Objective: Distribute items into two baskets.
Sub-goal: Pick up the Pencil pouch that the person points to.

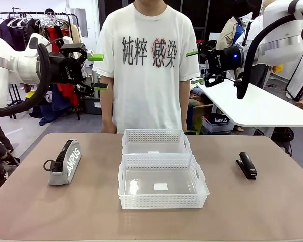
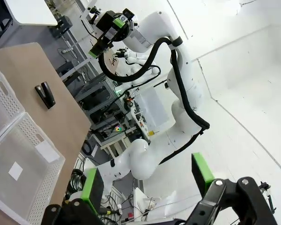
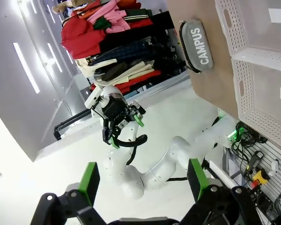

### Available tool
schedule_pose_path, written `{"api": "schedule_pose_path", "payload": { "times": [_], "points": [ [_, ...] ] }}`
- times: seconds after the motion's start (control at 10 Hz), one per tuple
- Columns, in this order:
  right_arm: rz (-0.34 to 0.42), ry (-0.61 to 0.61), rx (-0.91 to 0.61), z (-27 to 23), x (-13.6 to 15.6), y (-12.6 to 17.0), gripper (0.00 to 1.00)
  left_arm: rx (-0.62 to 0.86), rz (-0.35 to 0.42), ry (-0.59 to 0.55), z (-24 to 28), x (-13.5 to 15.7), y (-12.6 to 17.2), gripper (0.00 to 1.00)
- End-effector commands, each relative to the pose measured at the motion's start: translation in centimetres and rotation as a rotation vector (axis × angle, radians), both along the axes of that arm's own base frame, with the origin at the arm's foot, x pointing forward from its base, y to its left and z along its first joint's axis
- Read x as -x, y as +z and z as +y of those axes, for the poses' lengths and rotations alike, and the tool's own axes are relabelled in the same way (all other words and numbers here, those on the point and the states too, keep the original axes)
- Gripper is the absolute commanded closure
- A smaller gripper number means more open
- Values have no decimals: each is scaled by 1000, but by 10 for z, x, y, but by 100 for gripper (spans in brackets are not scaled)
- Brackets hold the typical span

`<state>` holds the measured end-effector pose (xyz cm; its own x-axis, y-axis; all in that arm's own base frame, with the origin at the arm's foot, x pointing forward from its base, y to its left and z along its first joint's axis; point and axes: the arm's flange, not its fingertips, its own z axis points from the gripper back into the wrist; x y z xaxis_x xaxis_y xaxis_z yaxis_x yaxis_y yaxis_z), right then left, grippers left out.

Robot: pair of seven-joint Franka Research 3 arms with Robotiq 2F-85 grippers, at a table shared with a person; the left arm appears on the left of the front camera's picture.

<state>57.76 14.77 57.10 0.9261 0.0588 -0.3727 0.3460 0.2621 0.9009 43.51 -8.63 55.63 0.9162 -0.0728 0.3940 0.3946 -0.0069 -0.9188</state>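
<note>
A grey fabric zip pouch (image 1: 64, 162), soft and oblong, lies lengthways near the left edge of the tan, matte bench (image 1: 50, 212), whose corners are rounded. A black zipper runs along the pouch's upper side, and the white "CAMPUS" print faces the middle of the bench. A small black stapler (image 1: 246, 165), hard and narrow, lies flat near the right edge, its length running from far to near.

Between them, in the middle of the bench, sit two shallow rectangular white plastic baskets with perforated lattice walls, one behind the other with their long sides touching. The near basket (image 1: 192, 197) has a smooth, slightly glossy floor with a small white square on it. The far basket (image 1: 156, 134) stands close to the far edge, just in front of a person in a white T-shirt (image 1: 149, 96) printed with dark characters.

The left fingers (image 1: 96, 57), black with flat green pads, hang well above the bench's left side, pointing inward. They are spread wide and released. The right fingers (image 1: 192, 53) hang high over the right side, pointing inward too, likewise spread apart and released. Pouch and stapler both lie outside the baskets, well apart from either arm.
</note>
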Motion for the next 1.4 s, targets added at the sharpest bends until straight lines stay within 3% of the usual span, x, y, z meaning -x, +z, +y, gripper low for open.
{"api": "schedule_pose_path", "payload": {
  "times": [0.0, 0.3, 0.6, 1.0, 1.3],
  "points": [
    [-84, 68, -15, 6, 11, 7, 0, 36, 41, 10, 3, -4, 2, 0],
    [-242, 191, -89, 6, 43, 24, 0, 93, 135, 10, 7, -14, 8, 0],
    [-377, 167, -102, -19, 64, 37, 0, 75, 177, -4, 7, -27, 21, 0],
    [-429, 69, -133, -51, 58, 31, 0, -23, 233, -98, 1, -37, 33, 0],
    [-443, 57, -136, -64, 67, 25, 0, -25, 260, -62, 0, -43, 37, 0]
  ]
}}
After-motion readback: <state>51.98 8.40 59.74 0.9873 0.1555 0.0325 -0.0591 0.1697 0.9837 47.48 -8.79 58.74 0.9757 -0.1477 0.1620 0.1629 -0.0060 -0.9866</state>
